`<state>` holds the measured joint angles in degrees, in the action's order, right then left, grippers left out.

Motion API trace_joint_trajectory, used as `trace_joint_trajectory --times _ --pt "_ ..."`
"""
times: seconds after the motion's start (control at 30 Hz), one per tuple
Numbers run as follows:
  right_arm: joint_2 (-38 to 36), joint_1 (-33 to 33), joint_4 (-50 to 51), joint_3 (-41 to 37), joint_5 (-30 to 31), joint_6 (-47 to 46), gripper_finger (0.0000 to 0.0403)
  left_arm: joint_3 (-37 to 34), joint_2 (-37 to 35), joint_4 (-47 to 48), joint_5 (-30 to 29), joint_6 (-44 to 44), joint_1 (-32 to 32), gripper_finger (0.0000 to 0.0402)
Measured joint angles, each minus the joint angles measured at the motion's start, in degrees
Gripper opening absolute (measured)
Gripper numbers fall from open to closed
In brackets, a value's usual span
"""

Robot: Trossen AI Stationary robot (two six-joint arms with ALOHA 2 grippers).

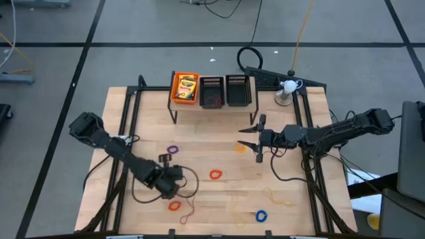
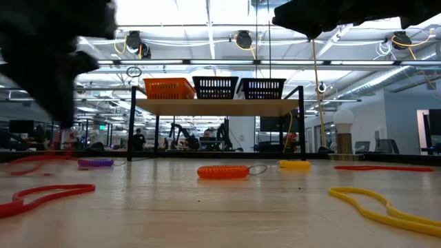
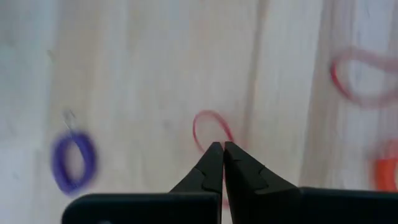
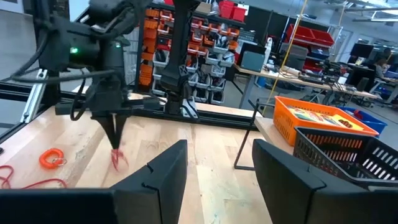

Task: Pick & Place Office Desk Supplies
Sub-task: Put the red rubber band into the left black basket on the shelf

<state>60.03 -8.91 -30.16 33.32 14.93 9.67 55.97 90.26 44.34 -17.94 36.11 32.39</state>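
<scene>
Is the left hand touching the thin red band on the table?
Touching. In the left wrist view the left hand has its fingers shut together, and the thin red band runs straight into the closed tips with no gap.

Left pincer [image 3: 222,148] points down, fingers pressed together; right pincer [image 4: 214,163] hovers parted.

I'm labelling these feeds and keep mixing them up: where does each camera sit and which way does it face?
High view: overhead, straight down; both arms, wooden table.
Low view: tabletop height, level toward shelf; arms dark blurs above.
Left wrist view: downward; left gripper shut on red band.
Right wrist view: across table; open right gripper.
Shared: orange bin, in high, low, right wrist.
</scene>
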Motion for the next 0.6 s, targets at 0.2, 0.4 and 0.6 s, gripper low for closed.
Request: trace_joint_trajectory --times 0.2,0.4,0.6 --pt "0.00 0.00 0.01 0.00 -0.01 0.00 0.0171 2.35 -0.11 -8.17 -7.25 -10.60 -6.14 0.0000" --pt "0.01 -0.02 0.01 0.00 -0.01 0.00 0.0171 2.46 -0.11 -18.95 -12.90 -21.44 -12.82 0.0000" --pt "0.00 -0.02 0.03 0.00 -0.03 0.00 0.0171 2.46 -0.11 -30.41 -17.77 -31.52 -19.70 0.0000"
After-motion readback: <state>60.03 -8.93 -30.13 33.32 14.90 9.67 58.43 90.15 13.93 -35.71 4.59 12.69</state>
